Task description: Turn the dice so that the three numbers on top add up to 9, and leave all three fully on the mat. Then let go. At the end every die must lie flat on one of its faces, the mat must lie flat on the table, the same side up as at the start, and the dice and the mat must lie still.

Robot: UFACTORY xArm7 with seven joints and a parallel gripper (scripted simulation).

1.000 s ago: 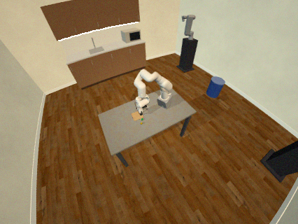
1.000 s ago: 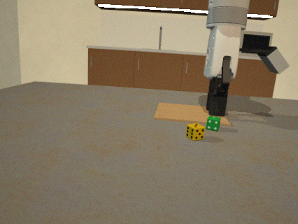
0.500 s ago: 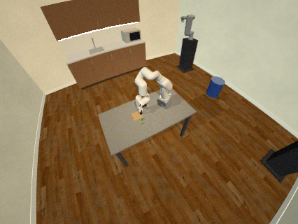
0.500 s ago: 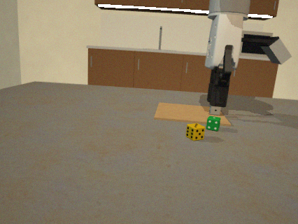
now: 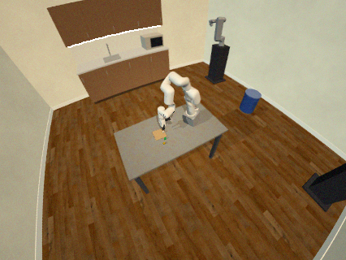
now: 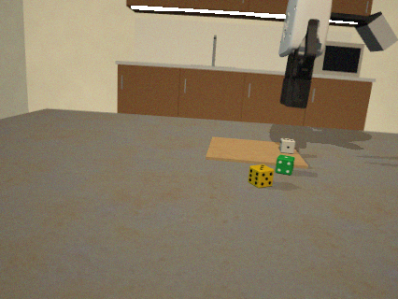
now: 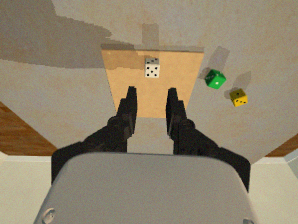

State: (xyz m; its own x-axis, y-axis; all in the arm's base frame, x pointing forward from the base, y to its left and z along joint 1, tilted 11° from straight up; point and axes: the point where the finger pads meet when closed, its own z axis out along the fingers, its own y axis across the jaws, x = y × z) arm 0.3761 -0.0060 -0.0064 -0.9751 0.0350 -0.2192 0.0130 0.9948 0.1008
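A tan mat (image 6: 238, 149) (image 7: 125, 65) (image 5: 157, 134) lies flat on the grey table (image 6: 117, 210). A white die (image 6: 288, 145) (image 7: 152, 68) sits flat on the mat near its right edge. A green die (image 6: 285, 164) (image 7: 215, 79) lies on the table just off the mat's front edge. A yellow die (image 6: 261, 176) (image 7: 239, 97) lies on the table a little in front and to the left of the green one. My gripper (image 6: 294, 104) (image 7: 151, 97) (image 5: 163, 127) hangs well above the mat, over the white die. Its fingers are partly open with nothing between them.
The arm's base (image 5: 190, 118) stands on the table behind the mat. A kitchen counter (image 6: 234, 95) with a microwave (image 6: 343, 58) lines the back wall. A blue bin (image 5: 249, 101) stands on the floor to the right.
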